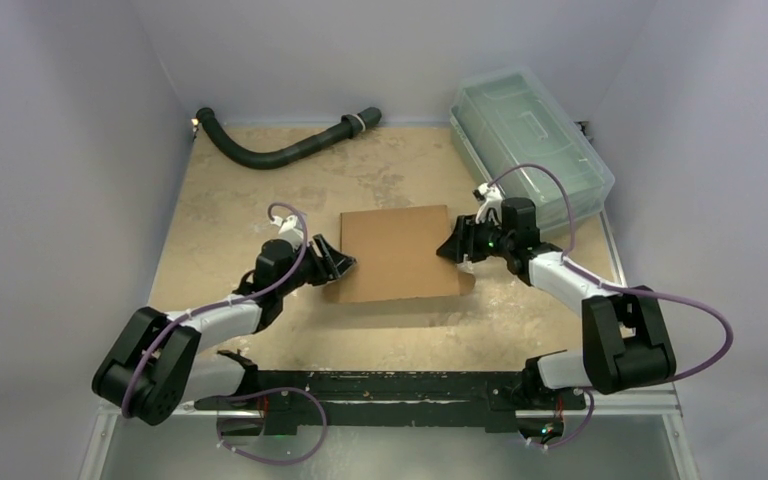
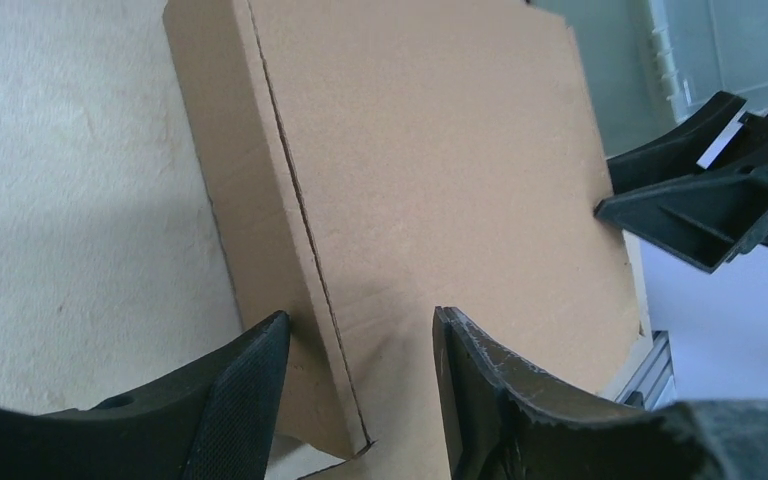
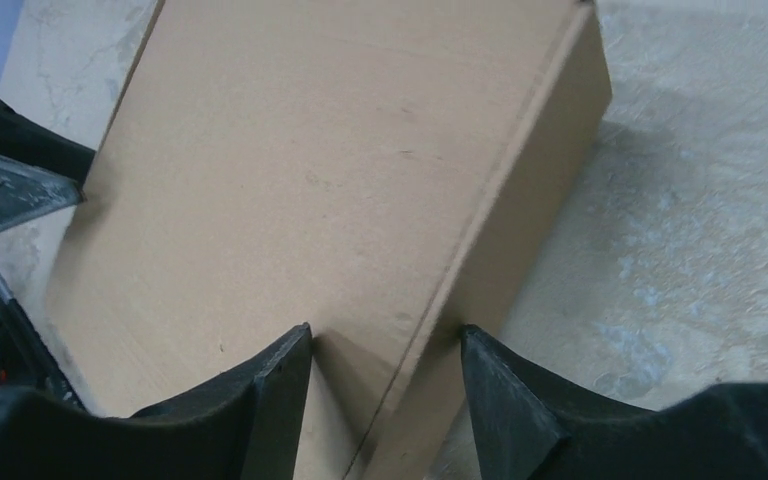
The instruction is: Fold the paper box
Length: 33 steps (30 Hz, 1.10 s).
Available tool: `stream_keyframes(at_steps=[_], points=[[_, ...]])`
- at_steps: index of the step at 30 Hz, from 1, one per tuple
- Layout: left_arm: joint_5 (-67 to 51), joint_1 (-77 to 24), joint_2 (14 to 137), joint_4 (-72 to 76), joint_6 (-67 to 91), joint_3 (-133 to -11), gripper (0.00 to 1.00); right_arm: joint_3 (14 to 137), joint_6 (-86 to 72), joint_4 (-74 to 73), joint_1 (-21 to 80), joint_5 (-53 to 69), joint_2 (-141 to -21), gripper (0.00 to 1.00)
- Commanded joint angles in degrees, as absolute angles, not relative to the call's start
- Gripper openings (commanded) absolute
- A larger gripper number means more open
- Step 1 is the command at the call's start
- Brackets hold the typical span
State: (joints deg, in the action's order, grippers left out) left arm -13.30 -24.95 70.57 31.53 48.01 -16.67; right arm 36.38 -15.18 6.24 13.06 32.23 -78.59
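Observation:
The paper box (image 1: 400,250) lies closed and flat in the middle of the table, plain brown cardboard with its lid up. My left gripper (image 1: 343,265) is at its left edge near the front corner. In the left wrist view that gripper (image 2: 360,330) straddles the box (image 2: 440,150), one finger against the side wall and the other on the lid. My right gripper (image 1: 452,248) meets the right edge. In the right wrist view it (image 3: 388,340) spans the lid-to-wall crease of the box (image 3: 310,150), with both fingers touching cardboard.
A clear greenish plastic lidded bin (image 1: 530,140) stands at the back right, close behind the right arm. A black corrugated hose (image 1: 280,150) curves along the back left. Grey walls close in both sides of the table (image 1: 260,200).

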Motion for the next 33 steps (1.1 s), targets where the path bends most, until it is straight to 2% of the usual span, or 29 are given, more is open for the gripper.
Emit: stream_keyframes(at_steps=[1,3,7,12,18,23,27,29,30,33], points=[[-14.0,-24.3,72.2,35.2,48.1,-22.2,0.54,40.5,-10.9,4.4,14.0,30.3,-77.4,0.63],[-13.9,-23.5,73.1,34.6,47.6,-23.3,0.55,41.3,-9.2,3.1,13.8,28.4,-76.8,0.72],[-13.1,-22.2,72.2,31.7,46.3,-24.8,0.57,41.6,-6.5,1.8,13.6,26.6,-73.3,0.79],[-9.9,-22.0,65.0,24.9,43.8,-24.7,0.6,42.3,2.0,0.3,13.5,26.4,-69.0,0.8],[-8.1,-22.0,51.5,19.8,46.8,-16.4,0.75,47.0,24.1,-14.9,13.5,40.6,-68.4,0.81],[-9.5,-22.0,40.7,23.3,53.8,-6.4,0.78,48.2,26.2,-15.7,13.5,38.1,-69.0,0.81],[-10.7,-22.0,38.8,26.3,57.7,-2.4,0.79,48.2,21.2,-13.0,13.1,36.8,-69.6,0.8],[-10.6,-22.0,39.4,24.6,57.9,-3.2,0.79,48.3,22.0,-13.7,13.0,32.4,-69.3,0.79],[-10.1,-22.0,39.9,22.9,57.5,-4.0,0.78,48.1,22.2,-13.3,12.9,30.8,-69.0,0.77],[-7.6,-22.0,42.0,18.8,54.9,-7.3,0.77,47.6,22.6,-11.9,12.7,24.5,-68.6,0.64]])
